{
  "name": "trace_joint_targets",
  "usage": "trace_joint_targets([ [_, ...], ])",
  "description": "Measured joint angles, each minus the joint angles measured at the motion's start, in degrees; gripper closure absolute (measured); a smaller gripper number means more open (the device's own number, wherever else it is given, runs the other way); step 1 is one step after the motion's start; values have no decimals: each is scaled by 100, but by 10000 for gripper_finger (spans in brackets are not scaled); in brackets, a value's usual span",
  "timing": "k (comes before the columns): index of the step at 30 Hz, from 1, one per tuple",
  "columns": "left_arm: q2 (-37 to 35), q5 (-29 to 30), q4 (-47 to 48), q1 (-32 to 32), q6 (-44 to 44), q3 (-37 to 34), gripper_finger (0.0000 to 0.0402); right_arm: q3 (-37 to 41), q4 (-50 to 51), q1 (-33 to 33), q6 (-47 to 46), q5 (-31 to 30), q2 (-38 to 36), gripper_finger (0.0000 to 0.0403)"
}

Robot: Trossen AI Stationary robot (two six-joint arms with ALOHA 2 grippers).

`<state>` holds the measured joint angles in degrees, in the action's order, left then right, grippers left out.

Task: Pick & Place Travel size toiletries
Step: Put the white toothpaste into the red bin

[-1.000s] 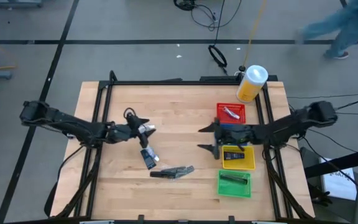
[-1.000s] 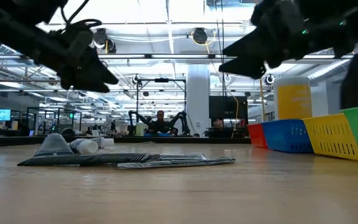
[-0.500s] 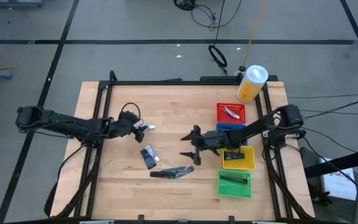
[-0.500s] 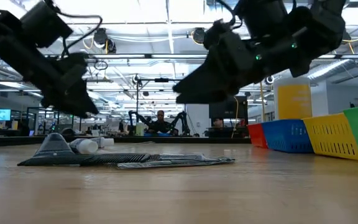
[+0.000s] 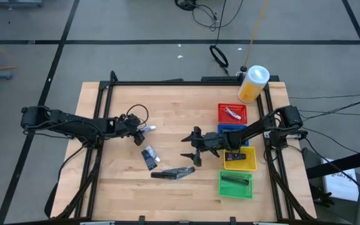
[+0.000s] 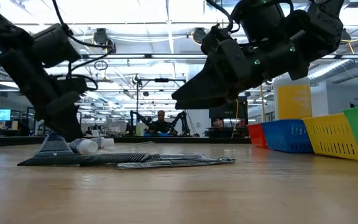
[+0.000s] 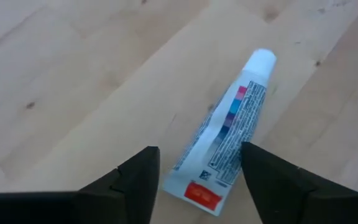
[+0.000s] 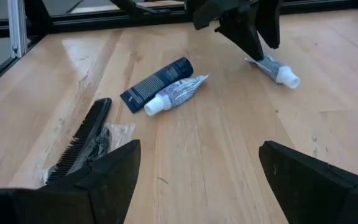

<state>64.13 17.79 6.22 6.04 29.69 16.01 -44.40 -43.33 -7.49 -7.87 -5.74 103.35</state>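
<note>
A white tube with coloured print (image 7: 229, 134) lies flat on the wooden table, left of centre (image 5: 148, 129). My left gripper (image 7: 197, 186) is open and low over it, one finger on either side of its crimped end, touching nothing that I can see; it also shows in the high view (image 5: 137, 129). A dark blue tube (image 8: 156, 84) and a silvery tube (image 8: 176, 93) lie side by side near the middle (image 5: 149, 156). A black comb in a clear sachet (image 8: 82, 134) lies nearer the front (image 5: 174, 173). My right gripper (image 5: 192, 147) is open and empty above the table's middle.
Red (image 5: 232, 113), blue (image 5: 233, 132), yellow (image 5: 239, 159) and green (image 5: 236, 184) baskets stand in a row at the right; each but the blue shows a small item inside. A yellow canister with a white lid (image 5: 253, 83) stands at the far right corner.
My right gripper has gone from beside the baskets toward the table's left, out over the middle, still open. My left gripper has drawn back a little toward the table's left edge and gone down close to the table at the white tube, which has not moved.
</note>
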Motion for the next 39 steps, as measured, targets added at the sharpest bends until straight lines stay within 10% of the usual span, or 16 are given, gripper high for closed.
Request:
trace_joint_targets([
  [22, 799, -946, -2157, -77, -977, -2, 396, 0, 72, -9, 100, 7, 0, 86],
  [31, 792, -783, -2359, -125, -580, 23, 379, 0, 72, -9, 108, 7, 0, 86],
  [39, 792, -508, -1835, -126, 46, 26, 225, 2, 199, -9, 110, 7, 0, 86],
])
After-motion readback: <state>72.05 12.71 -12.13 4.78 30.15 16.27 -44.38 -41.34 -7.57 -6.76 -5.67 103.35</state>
